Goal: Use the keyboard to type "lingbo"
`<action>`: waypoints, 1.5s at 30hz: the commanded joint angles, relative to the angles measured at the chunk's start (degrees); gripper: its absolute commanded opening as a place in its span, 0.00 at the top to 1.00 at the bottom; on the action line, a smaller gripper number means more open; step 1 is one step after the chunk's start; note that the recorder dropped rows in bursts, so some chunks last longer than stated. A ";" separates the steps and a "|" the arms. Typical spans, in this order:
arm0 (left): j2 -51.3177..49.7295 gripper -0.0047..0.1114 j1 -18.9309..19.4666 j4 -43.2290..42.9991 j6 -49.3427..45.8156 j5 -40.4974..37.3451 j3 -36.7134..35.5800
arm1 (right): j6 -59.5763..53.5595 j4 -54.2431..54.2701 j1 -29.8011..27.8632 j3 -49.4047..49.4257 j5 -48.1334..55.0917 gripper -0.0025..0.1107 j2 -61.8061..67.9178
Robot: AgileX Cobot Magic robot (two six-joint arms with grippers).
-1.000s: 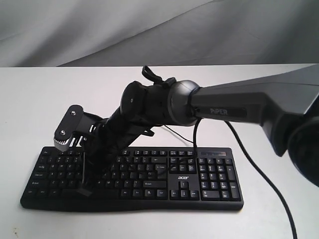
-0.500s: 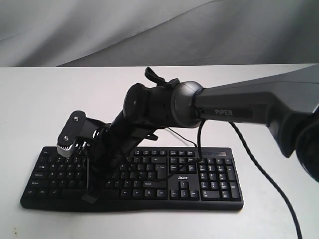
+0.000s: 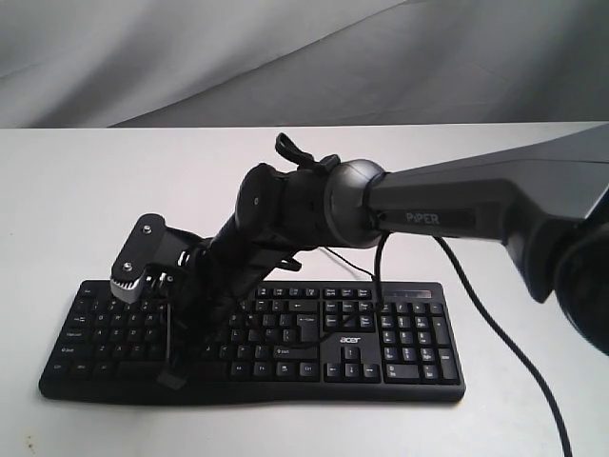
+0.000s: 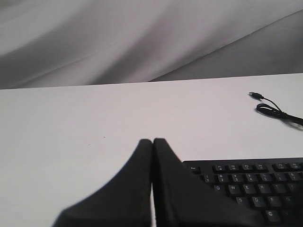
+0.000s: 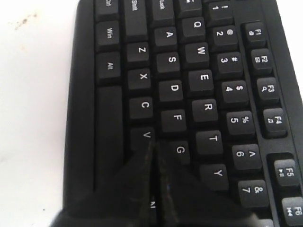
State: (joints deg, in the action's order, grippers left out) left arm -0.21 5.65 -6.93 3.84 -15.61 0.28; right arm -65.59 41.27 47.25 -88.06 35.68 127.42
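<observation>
Pointing at the letter keys
Right gripper (image 5: 152,142), tightly closed, is over the left half of the keyboard (image 3: 409,347), lying left-to-right on the worktop (image 3: 76,190); left gripper (image 4: 152,141), also closed, is farther off.

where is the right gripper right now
In the exterior view the right gripper reaches across to the left half of the keyboard; its shut tips sit by the V and G keys.

The keyboard (image 3: 400,352) is matt black plastic, on a smooth white table (image 3: 76,190) before creased grey cloth (image 3: 190,57).
</observation>
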 commanded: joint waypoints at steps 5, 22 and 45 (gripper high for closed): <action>0.21 0.96 0.06 0.21 0.12 0.39 -0.28 | -0.35 0.29 0.25 0.28 -0.42 0.98 0.14; 0.21 0.96 0.06 0.21 0.12 0.39 -0.28 | -0.35 0.18 0.68 0.28 -0.27 0.98 1.48; 0.21 0.96 0.06 0.21 0.12 0.39 -0.28 | 1.82 -5.59 -6.57 6.67 -2.28 0.98 -7.34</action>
State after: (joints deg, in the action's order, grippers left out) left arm -0.21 5.65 -6.93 3.84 -15.61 0.28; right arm -61.12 32.61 41.50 -83.19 34.78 121.44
